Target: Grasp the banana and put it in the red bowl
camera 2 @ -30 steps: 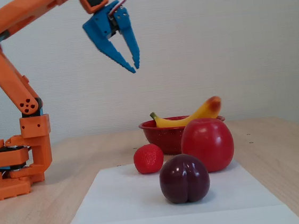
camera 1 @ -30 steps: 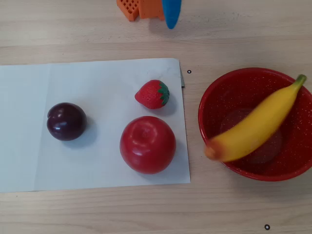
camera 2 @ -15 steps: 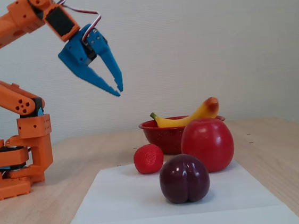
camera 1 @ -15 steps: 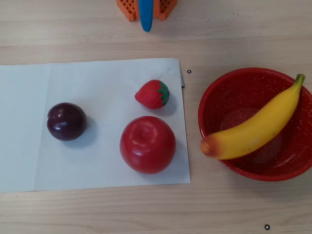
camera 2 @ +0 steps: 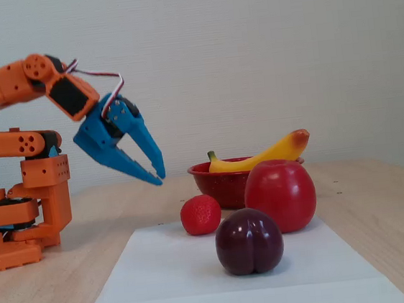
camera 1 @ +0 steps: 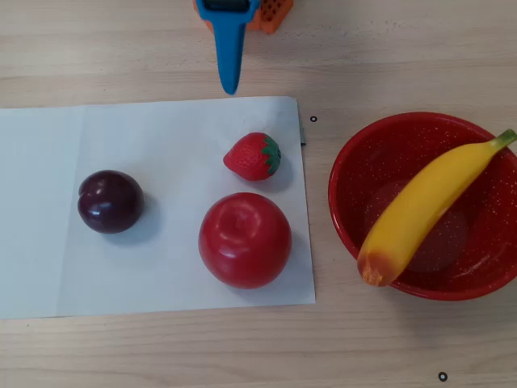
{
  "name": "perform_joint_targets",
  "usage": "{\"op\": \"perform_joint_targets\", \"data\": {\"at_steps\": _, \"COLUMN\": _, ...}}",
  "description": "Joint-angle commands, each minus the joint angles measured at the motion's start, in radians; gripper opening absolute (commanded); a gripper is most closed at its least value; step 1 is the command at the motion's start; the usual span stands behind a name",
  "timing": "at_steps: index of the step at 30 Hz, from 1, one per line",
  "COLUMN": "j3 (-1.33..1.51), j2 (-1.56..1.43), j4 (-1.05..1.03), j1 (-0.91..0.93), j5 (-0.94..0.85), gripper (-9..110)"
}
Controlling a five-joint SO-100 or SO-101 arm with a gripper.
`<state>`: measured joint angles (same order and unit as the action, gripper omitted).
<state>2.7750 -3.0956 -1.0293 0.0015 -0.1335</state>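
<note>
Gripper (camera 2: 158, 178) empty, banana (camera 1: 426, 205) diagonal across red bowl (camera 1: 347, 174)

Hobby-lab tabletop: wooden desk (camera 1: 404, 48), bare white wall (camera 2: 264, 58), orange arm (camera 2: 20, 141).

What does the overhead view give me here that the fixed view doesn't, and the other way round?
Overhead only: the red bowl's inside, with the banana lying across it, its orange end over the rim.
Fixed only: the arm's orange base, and the gripper hanging empty in the air, jaws slightly apart.
Both: plum, strawberry and apple on the white sheet.
</note>
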Motion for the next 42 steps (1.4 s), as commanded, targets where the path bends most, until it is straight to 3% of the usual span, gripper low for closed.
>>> {"op": "perform_joint_targets", "data": {"at_steps": 1, "j3": 0.003, "j2": -0.06, "j4": 0.054, "j1": 0.002, "j5": -0.035, "gripper": 0}}
{"op": "perform_joint_targets", "data": {"at_steps": 14, "j3": 0.356, "j2": -0.198, "j4": 0.345, "j1": 0.015, "j5": -0.031, "gripper": 0}}
{"op": "perform_joint_targets", "data": {"at_steps": 26, "j3": 0.365, "j2": -0.198, "j4": 0.114, "j1": 0.02, "j5": -0.081, "gripper": 0}}
{"op": "perform_joint_targets", "data": {"at_steps": 42, "j3": 0.365, "j2": -0.198, "j4": 0.107, "j1": 0.018, "j5": -0.097, "gripper": 0}}
